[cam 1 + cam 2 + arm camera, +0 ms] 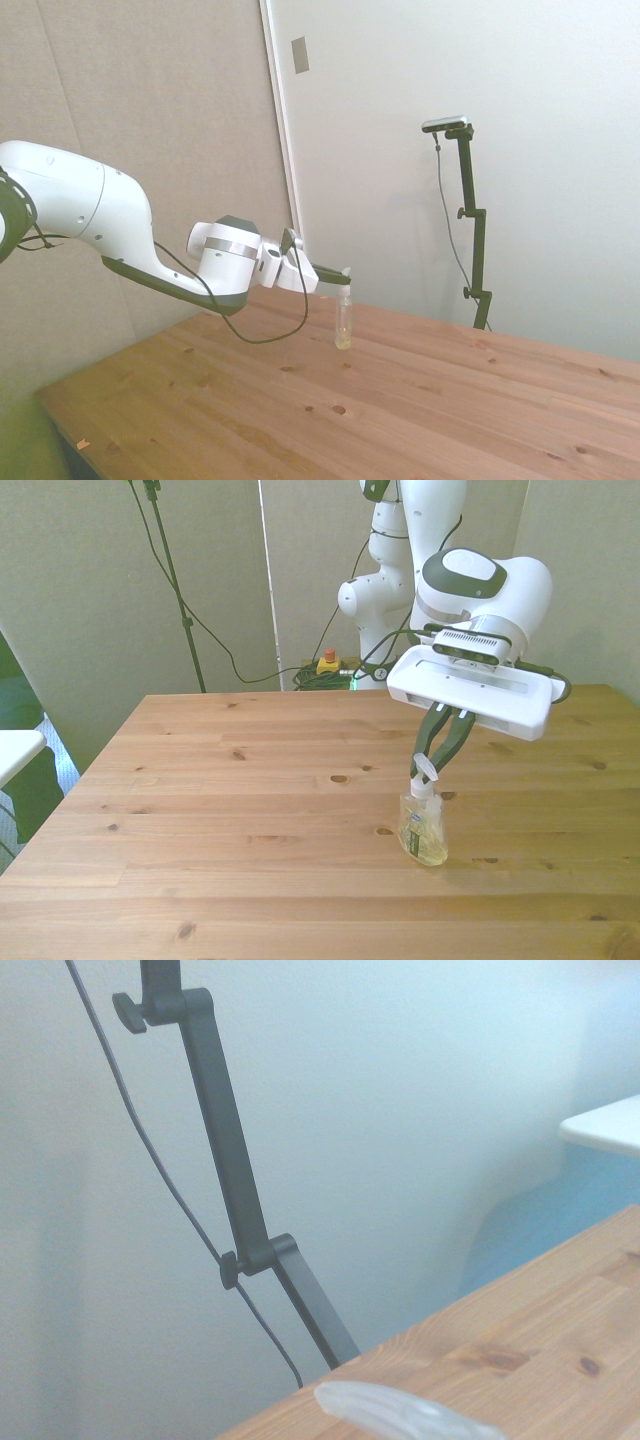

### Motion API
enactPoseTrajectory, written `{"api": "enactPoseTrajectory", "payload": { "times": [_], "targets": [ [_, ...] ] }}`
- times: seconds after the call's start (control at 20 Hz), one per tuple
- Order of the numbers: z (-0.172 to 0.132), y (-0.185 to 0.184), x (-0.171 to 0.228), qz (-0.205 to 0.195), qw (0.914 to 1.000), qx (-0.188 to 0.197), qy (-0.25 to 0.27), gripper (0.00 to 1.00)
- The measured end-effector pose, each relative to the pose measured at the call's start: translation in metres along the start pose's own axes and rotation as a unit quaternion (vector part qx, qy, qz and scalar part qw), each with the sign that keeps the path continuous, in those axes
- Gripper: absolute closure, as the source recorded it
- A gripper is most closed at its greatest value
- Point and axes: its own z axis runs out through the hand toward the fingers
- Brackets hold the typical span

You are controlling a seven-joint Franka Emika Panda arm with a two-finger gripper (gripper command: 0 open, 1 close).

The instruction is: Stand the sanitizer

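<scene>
The small clear plastic sanitizer bottle (423,830) stood upright mid-table, well clear of every edge of the wooden table (230,810); the gripper (437,761) seemingly pinched its white nozzle.

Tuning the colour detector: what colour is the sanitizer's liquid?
Pale yellow, pooled low in the sanitizer; front view shows it best.

The bench (250,810) is pale wood, planked, with dark knots and visible grain, its finish matt to faintly satin. The sanitizer (423,830) is a clear plastic bottle, glossy, with yellowish liquid showing through, a clear label with blue and dark green print and a white plastic pump nozzle that looks translucent in the wrist view (400,1412). The arm (90,215) has smooth glossy white plastic shells with dark grey joints and a band of brushed metal at the wrist. The gripper (440,745) has dark, matt jaws.
</scene>
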Motion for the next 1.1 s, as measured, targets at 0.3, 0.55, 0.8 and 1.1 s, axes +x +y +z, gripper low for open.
{"api": "enactPoseTrajectory", "payload": {
  "times": [0.3,0.55,0.8,1.1],
  "targets": [
    [0.001,0.005,-0.002,-0.003,1.0,-0.004,-0.001,0.0],
    [0.001,0.008,-0.004,-0.005,1.0,-0.006,-0.004,0.0],
    [0.001,0.016,-0.008,-0.009,0.9998,-0.011,-0.013,0.0],
    [-0.009,0.031,-0.01,-0.002,0.9966,-0.032,-0.076,0.0]
  ]
}}
